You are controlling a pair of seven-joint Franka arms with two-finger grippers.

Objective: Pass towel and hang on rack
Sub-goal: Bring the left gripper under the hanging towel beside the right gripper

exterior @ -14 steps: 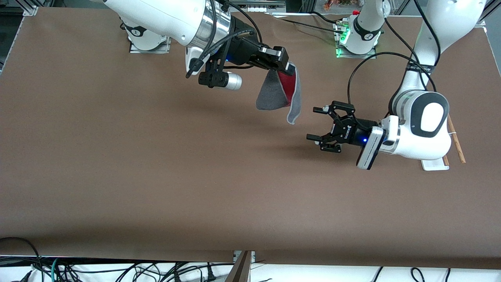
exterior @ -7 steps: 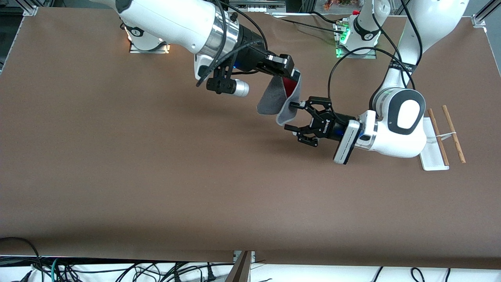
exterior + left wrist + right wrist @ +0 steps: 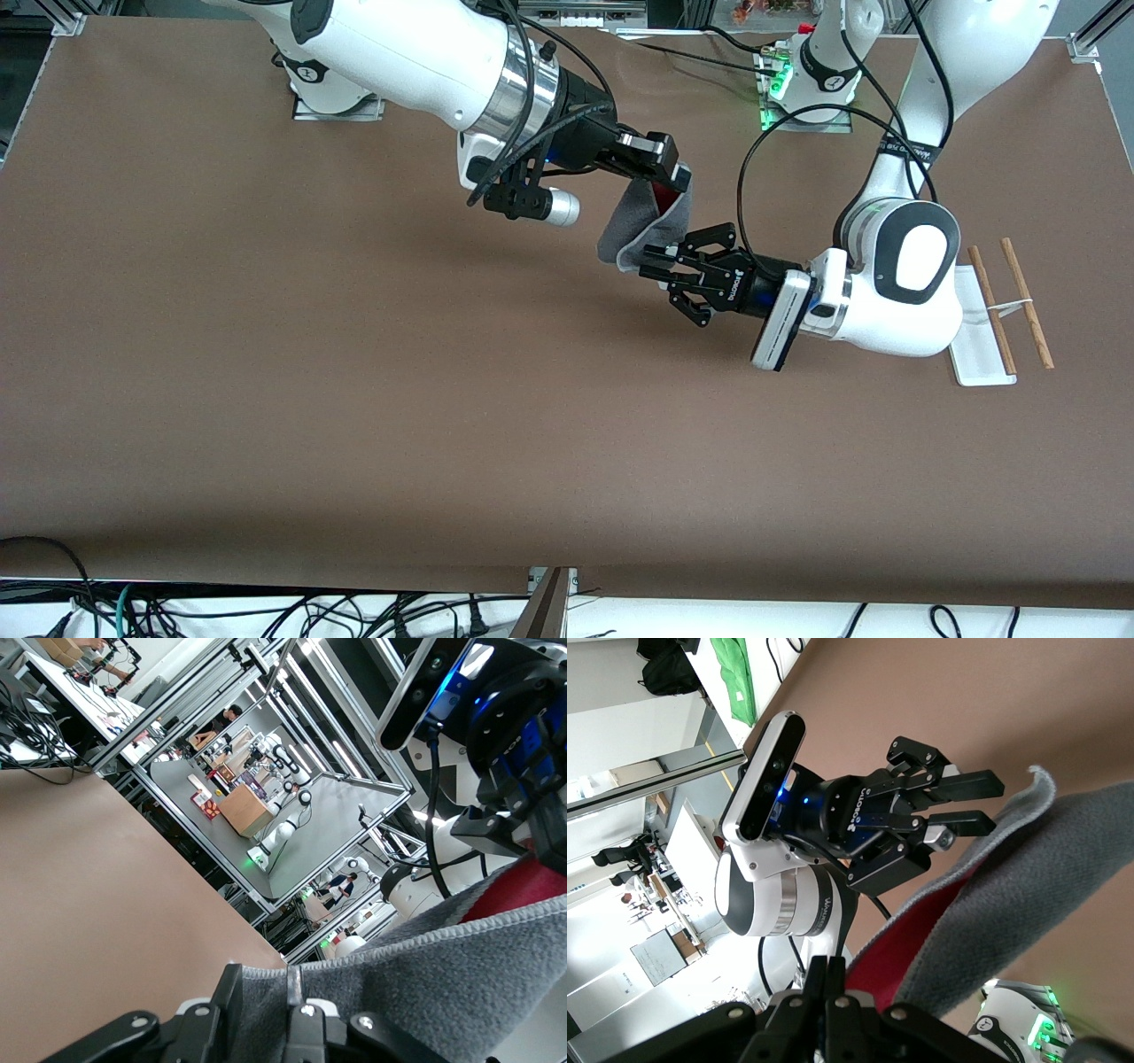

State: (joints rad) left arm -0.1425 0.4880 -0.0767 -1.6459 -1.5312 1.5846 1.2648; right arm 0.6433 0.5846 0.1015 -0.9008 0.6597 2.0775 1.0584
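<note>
On the brown table [image 3: 354, 399], the rack [image 3: 992, 328] stands at the left arm's end. The right gripper [image 3: 675, 175], up in the air over the table, is clamped on the top of the hanging towel [image 3: 633, 232]. The left gripper [image 3: 657, 263] has its fingers narrowly apart around the towel's lower grey edge.

Towel [image 3: 631, 232]: soft fleecy cloth, matt. Rack [image 3: 983, 354]: glossy white plastic base, bare wooden rods. Table [image 3: 354, 399]: matt brown covering.
</note>
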